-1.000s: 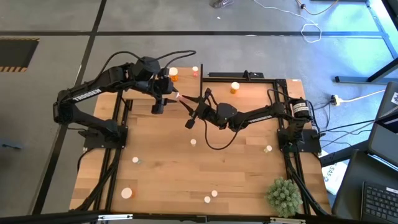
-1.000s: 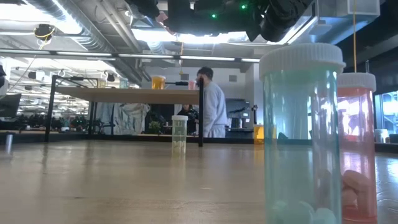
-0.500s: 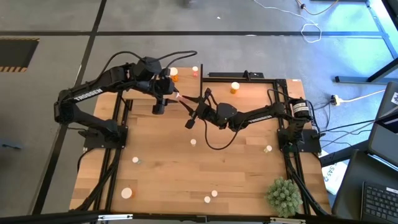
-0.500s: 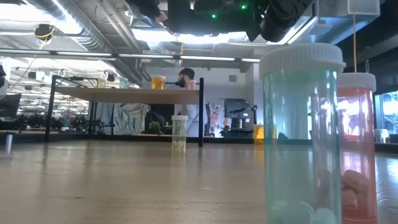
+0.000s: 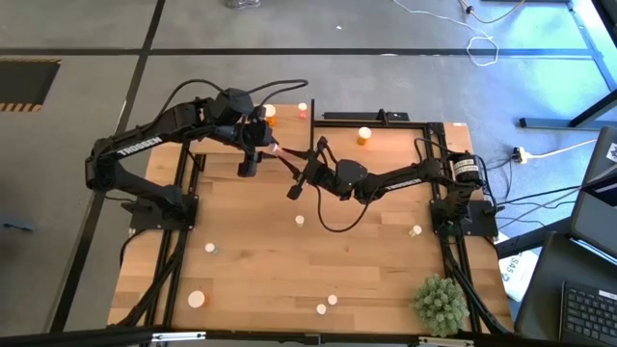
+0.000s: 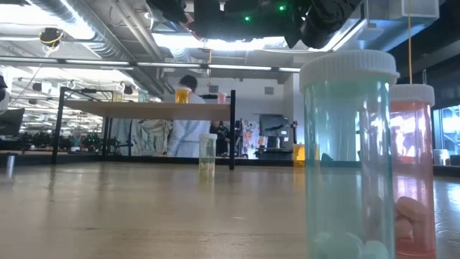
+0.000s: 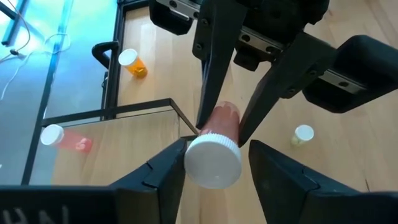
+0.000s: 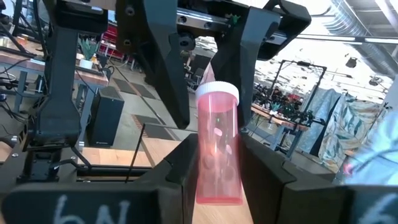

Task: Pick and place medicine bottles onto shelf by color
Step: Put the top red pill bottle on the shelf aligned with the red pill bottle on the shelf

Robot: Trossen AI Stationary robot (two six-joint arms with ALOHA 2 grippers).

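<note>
- Progress, as I judge it: early. Beside the shelf [image 5: 405, 130], beyond both tools, the high view shows one orange bottle [image 5: 364, 136]; another orange bottle [image 5: 269, 114] and a small pink bottle [image 5: 303, 109] stand by the far-left end, and I cannot tell whether they are on it or just off it.
- Still to sort: several bottles loose on the bench [image 5: 260, 270], on the near side of both tools, among them an orange-topped one [image 5: 197, 299] at the near-left, a small white-capped one [image 5: 300, 220] just nearer than the right tool, and a pair [image 5: 327, 305] near the front edge.
- Left tool [image 5: 253, 154]: over the far-left part of the bench, its two fingers standing either side of the white cap of the red bottle [image 7: 217, 140]; from its wrist view I cannot tell whether they press it yet.
- Right tool [image 8: 214, 162]: right of the left one and meeting it, closed on the red bottle's body, holding it off the bench between the two tools. This looks like a hand-over not yet finished.
- Only the wrist views show the red bottle clearly; from above it is a pink speck [image 5: 278, 149].
- The low view shows a pale green bottle [image 6: 348, 155] and a reddish bottle [image 6: 411, 169] standing close together, another pale bottle [image 6: 207, 155] farther off, and a person [image 6: 188, 119] in the room behind.
- Only the high view shows the green plant ball [image 5: 440, 303], at the near-right corner, well apart from both tools.
</note>
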